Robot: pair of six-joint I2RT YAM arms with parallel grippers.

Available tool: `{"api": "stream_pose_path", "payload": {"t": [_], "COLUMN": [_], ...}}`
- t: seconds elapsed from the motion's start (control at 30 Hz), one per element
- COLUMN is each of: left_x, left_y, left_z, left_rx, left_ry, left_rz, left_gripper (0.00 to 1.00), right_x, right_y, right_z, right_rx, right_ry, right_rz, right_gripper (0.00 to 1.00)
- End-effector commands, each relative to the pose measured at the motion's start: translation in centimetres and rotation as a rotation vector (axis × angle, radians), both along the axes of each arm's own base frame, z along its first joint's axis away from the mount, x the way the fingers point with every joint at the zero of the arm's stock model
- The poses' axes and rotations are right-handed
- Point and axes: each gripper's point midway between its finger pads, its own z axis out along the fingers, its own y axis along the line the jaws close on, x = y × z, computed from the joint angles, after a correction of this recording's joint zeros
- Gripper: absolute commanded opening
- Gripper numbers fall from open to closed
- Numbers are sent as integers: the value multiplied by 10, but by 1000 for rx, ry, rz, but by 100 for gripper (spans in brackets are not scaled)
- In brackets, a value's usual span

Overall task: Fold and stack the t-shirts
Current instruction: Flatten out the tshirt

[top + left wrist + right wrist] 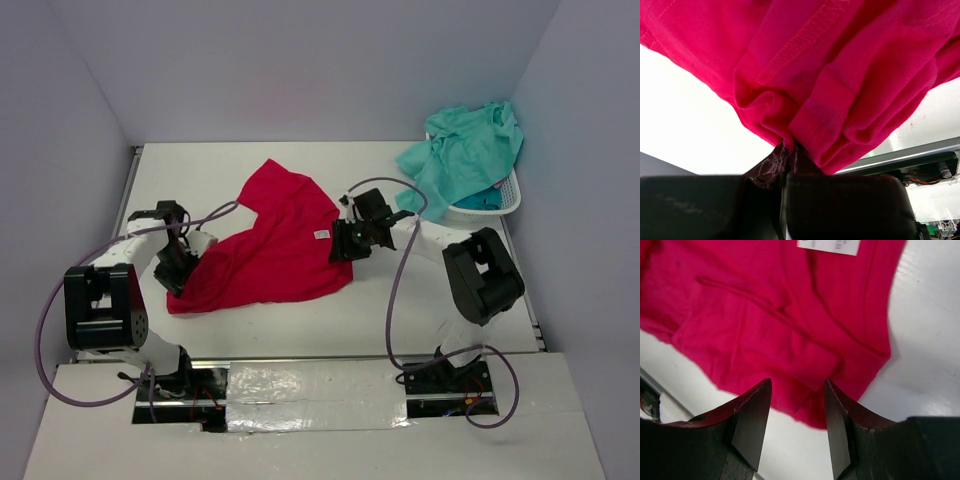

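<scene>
Grips a bunched fold of the red shirt (275, 245) with the left gripper (785, 162), clamped shut on the cloth at its near left corner. Looks like an anchor hold, ready for pulling the fabric flat. Hovers the right gripper (797, 390) just over the opposite hem, on the side with the white label (830, 245), fingers spread apart with nothing between them. Probably lines up a grab there. Leaves the shirt sprawled and wrinkled in the middle of the table (400, 310), not yet folded. Parks the mint shirt (465, 150) over the white basket (505, 205) at the far right corner, with a darker teal one (482, 198) tucked beneath, waiting. No stack anywhere yet.
</scene>
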Motion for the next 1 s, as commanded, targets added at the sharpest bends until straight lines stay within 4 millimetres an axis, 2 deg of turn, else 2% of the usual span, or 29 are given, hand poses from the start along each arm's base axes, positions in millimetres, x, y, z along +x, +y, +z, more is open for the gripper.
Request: {"api": "stream_pose_path", "payload": {"t": [0.0,0.17,0.37,0.47,0.57,0.6,0.63,0.67,0.73,0.77,0.8,0.83,0.87,0.9,0.93,0.97], "left_x": [2,4,9,12,20,27,32,39,78,95,135,160,209,235,252,290], "left_y": [0,-1,-1,-5,-5,-4,-4,-4,-2,-2,1,3,6,6,7,11], "left_z": [11,13,14,16,19,21,23,24,37,43,61,75,130,124,145,226], "left_rx": [-17,-21,-26,-46,-46,-49,-51,-54,-61,-65,-71,-77,-82,-112,-129,-138], "left_ry": [-39,-43,-55,-66,-92,-114,-127,-144,-233,-267,-344,-398,-560,-553,-583,-803], "left_rz": [4,10,23,30,38,42,46,49,50,63,67,77,90,103,121,142], "left_gripper": [9,8,7,6,3,2,0,0,0,0,0,0,0,0,0,0], "right_x": [14,18,20,26,31,37,44,55,84,104,133,150,173,194,208,220], "right_y": [12,6,18,24,26,26,21,17,13,2,0,-5,-21,-25,-34,-50], "right_z": [-1,-15,-22,-23,-21,-14,-10,3,42,59,108,124,149,215,229,258], "right_rx": [41,12,74,97,93,81,59,62,79,94,124,126,120,142,123,119], "right_ry": [2,38,58,53,51,31,3,-31,-112,-142,-237,-267,-326,-446,-484,-543], "right_rz": [3,-29,-25,-29,-21,-20,-40,-52,-60,-86,-89,-101,-139,-154,-168,-205], "right_gripper": [53,55,52,41,16,0,0,0,0,0,0,0,0,0,0,0]}}
